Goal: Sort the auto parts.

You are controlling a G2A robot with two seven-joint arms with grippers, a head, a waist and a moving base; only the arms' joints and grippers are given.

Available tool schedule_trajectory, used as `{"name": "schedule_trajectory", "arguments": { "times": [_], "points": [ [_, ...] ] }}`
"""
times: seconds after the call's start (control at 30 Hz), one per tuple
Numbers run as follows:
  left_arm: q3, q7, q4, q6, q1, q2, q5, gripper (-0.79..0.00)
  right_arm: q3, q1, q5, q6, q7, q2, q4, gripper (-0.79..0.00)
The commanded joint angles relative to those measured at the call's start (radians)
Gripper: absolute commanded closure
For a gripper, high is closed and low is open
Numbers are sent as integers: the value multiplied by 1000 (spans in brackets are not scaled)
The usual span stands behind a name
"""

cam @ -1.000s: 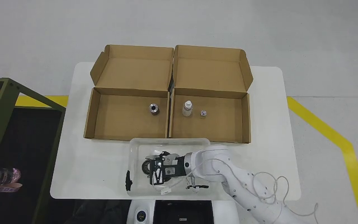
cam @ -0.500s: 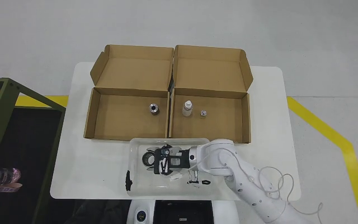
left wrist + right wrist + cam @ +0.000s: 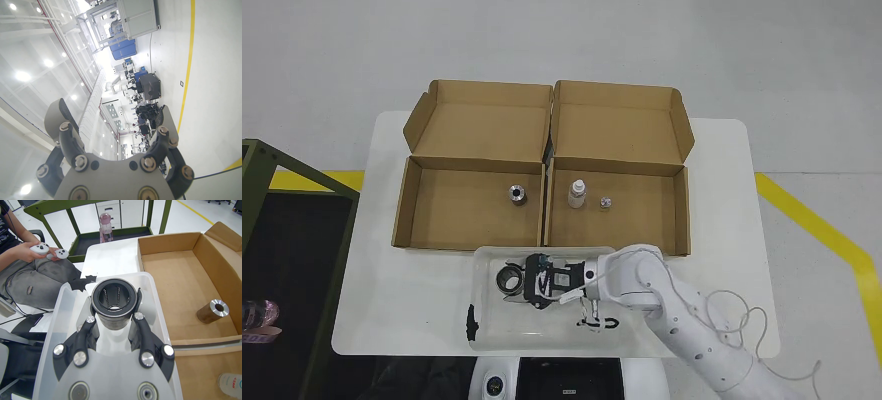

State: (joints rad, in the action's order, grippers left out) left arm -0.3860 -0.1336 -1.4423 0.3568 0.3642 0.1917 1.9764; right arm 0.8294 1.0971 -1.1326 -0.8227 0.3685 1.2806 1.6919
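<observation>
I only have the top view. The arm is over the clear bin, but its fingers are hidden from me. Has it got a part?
Observer: Yes. The right gripper is shut on a black linear bearing. Rows of balls show inside its bore.
Operator: And the other arm?
Observer: The left gripper is open and empty, pointing out at the room rather than at the table.
Operator: Is the lone part in the left cardboard box the same kind?
Observer: No. It is a bare metal sleeve, a short cylinder with a round hole in its end and no black shell.
</observation>
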Motion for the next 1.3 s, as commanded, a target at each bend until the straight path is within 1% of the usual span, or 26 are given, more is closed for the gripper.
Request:
{"name": "schedule_trajectory", "arguments": {
  "times": [0.0, 0.17, 0.33, 0.5, 0.73, 1.03, 1.27],
  "points": [
    [0, 0, 0, 0, 0, 0, 0, -785, 2, -1, 14, 0, -5, 0, 5, 0],
    [0, 0, 0, 0, 0, 0, 0, -785, 12, -13, 42, 31, -15, 0, 15, 0],
    [0, 0, 0, 0, 0, 0, 0, -785, 14, -51, 73, 80, -37, 9, 7, 0],
    [0, 0, 0, 0, 0, 0, 0, -785, 9, -101, 102, 135, -51, 22, -19, 0],
    [0, 0, 0, 0, 0, 0, 0, -785, -17, -173, 98, 216, -56, 43, -85, 0],
    [0, 0, 0, 0, 0, 0, 0, -785, -58, -252, 23, 298, -38, 69, -154, 0],
    [0, 0, 0, 0, 0, 0, 0, -785, -98, -286, -27, 308, 3, 85, -206, 0]
  ]
}}
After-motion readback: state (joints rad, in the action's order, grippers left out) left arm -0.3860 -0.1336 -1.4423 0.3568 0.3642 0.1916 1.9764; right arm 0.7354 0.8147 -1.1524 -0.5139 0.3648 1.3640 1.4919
